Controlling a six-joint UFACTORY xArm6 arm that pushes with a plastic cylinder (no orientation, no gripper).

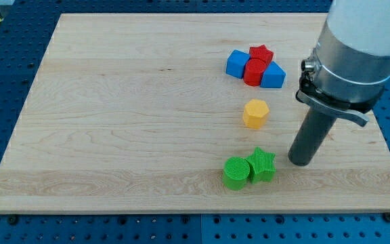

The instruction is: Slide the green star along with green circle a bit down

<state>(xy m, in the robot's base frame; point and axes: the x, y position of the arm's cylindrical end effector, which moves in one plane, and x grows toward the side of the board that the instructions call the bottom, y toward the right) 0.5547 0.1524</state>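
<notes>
Camera view from where I'm standing: the green star (pixel 262 165) sits near the bottom edge of the wooden counter (pixel 114 122), touching the green circle (pixel 236 172), which is right against the star's left side and a hair lower. The rod's tip (pixel 300 162) is resting on the wood just to the right of the star, about level with it, with a small gap between them. No jaws on this thing at all, just a plain dark rod, so nothing opens, closes or grips.

To do this step well, I reckon the tip is on the wrong side for a downward shove. Pushing from there would send the pair leftward. Better to swing up and around to a spot just above the star, roughly over the seam where star and circle meet, then come down slow. Push off-centre and one block will probably spin away from the other. And "a bit" really means a bit, since there isn't much wood left below the star before the edge.

Count, all placed off the star: one green star, one green circle. One yellow block (pixel 255 113), looks six-sided, straight above the star. Further above that, a tight cluster: two blue blocks (pixel 236 64) (pixel 273 75) and two red ones, a red star (pixel 261 54) and a red round block (pixel 254 71). Seven blocks total.
</notes>
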